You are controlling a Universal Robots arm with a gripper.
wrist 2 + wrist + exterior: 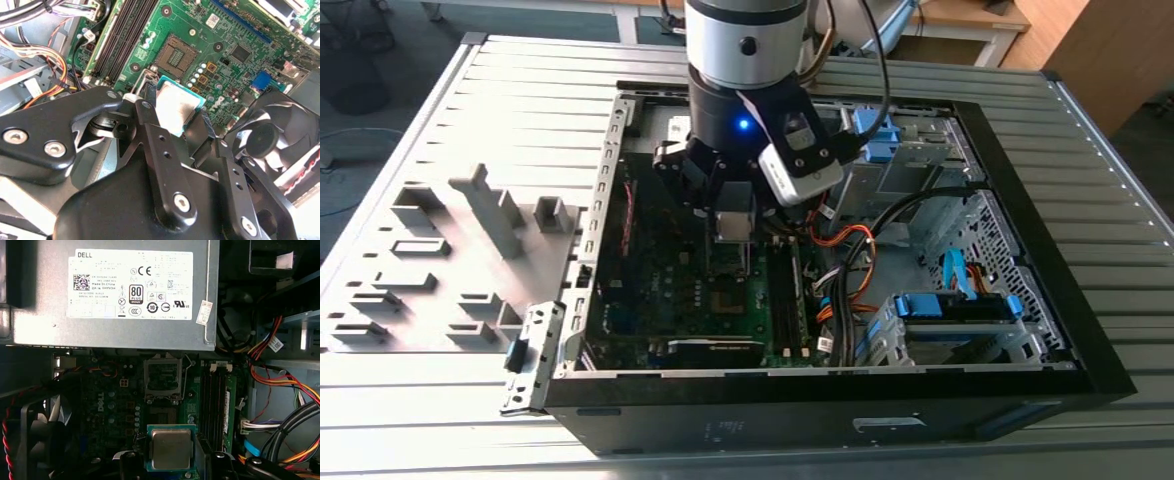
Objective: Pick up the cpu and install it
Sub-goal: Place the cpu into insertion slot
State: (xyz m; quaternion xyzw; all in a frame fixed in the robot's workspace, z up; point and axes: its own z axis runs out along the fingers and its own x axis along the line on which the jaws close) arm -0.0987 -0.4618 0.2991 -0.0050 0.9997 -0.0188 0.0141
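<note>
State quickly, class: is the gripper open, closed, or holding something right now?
Gripper: part open, holding the cpu between its jaws.

The cpu (171,448) has a dull silver top with a teal-green rim. The pincer (177,117) is matte black. The board (235,30) is green (dotted with gold and black parts). Wires (270,376) run orange, red, yellow and black. The grey box (40,315) carries a white label (130,285). The case (787,420) is black, its clips (961,305) blue, and the ribbed tabletop (1141,260) pale grey.
</note>
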